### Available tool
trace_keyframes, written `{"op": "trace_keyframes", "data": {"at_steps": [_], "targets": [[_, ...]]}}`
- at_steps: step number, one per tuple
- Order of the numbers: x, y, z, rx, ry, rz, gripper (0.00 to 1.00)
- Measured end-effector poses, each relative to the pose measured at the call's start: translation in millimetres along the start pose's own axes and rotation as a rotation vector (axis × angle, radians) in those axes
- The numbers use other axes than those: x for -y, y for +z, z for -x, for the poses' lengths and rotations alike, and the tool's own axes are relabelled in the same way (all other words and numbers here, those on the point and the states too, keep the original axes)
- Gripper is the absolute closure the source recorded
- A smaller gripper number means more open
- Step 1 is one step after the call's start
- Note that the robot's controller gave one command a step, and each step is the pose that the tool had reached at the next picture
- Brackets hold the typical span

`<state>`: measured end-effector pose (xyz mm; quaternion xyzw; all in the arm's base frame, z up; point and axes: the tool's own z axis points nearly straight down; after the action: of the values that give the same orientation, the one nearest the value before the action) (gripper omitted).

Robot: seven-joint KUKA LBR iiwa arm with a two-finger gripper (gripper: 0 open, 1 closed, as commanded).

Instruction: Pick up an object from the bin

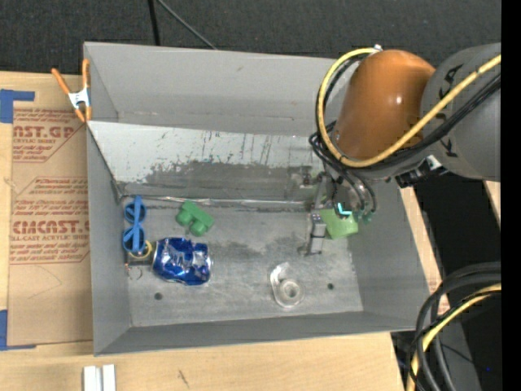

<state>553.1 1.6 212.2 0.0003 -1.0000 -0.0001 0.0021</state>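
Between the fingers (316, 235), toward the right side of the grey bin (244, 312): clenched on a small green block (342, 225). May slip out and drop back, judging by a grip that looks off-centre. Seems to lie crosswise, long axis roughly left-to-right and slightly tilted.

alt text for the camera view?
The gripper reaches into the right side of the grey bin, a small green piece by it. At left lie a green block, a crumpled blue wrapper and blue loops; a clear ring lies centre-front.
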Motion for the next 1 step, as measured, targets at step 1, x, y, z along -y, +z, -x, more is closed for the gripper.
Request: {"op": "trace_keyframes", "data": {"at_steps": [1], "targets": [[-19.6, 118.1, -33.2, -0.005, -0.048, 0.0, 0.0]]}}
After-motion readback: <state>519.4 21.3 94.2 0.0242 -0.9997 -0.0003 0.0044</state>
